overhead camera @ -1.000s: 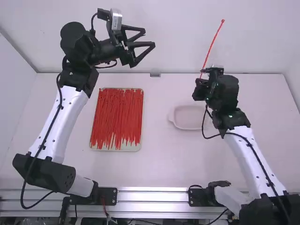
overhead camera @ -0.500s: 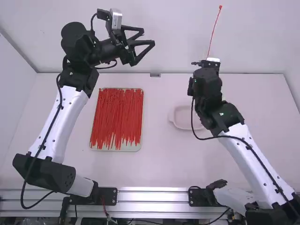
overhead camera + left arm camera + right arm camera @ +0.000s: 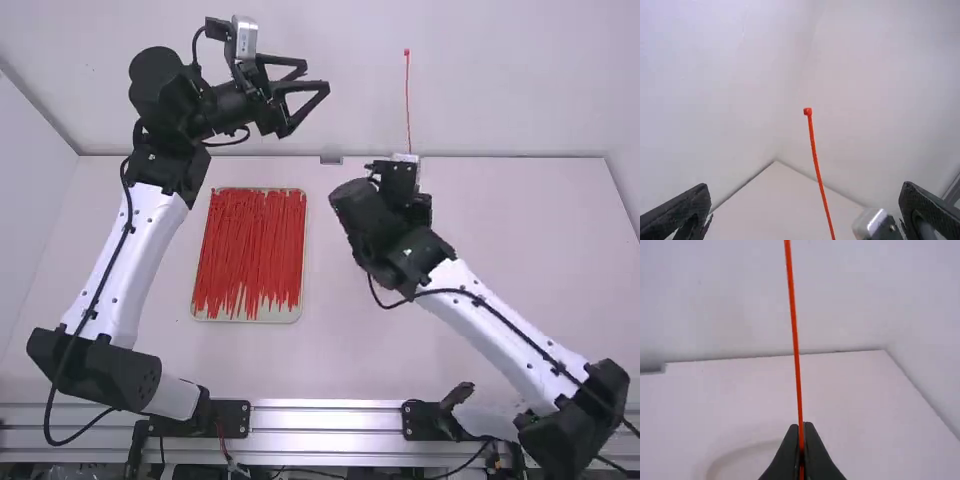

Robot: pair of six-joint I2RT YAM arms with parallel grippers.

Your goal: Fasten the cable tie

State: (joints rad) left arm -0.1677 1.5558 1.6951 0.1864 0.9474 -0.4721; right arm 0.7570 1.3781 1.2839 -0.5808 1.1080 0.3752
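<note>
I see the left jaws high above the bench, near the middle of its back edge, and they stand wide open with nothing between them. In the left wrist view the two black fingers are far apart at both sides, and the cable tie stands well beyond them, not touching them.

The right jaws are closed tight on the lower part of the cable tie. In the right wrist view the two fingertips meet around the red strap, which goes straight away from them. In the high view the tie stands upright above the right arm, with its small head at the top, in front of the back wall. A shallow white dish lies on the bench below these jaws.

On the left part of the bench lies a flat tray full of red ties, all lying side by side.

Compared with one second ago, the right arm has swung from the right side toward the middle of the bench, and it now covers the white dish in the high view. The tie leaned to the right then; now it is vertical. The left arm has kept its place, jaws open as before.
</note>
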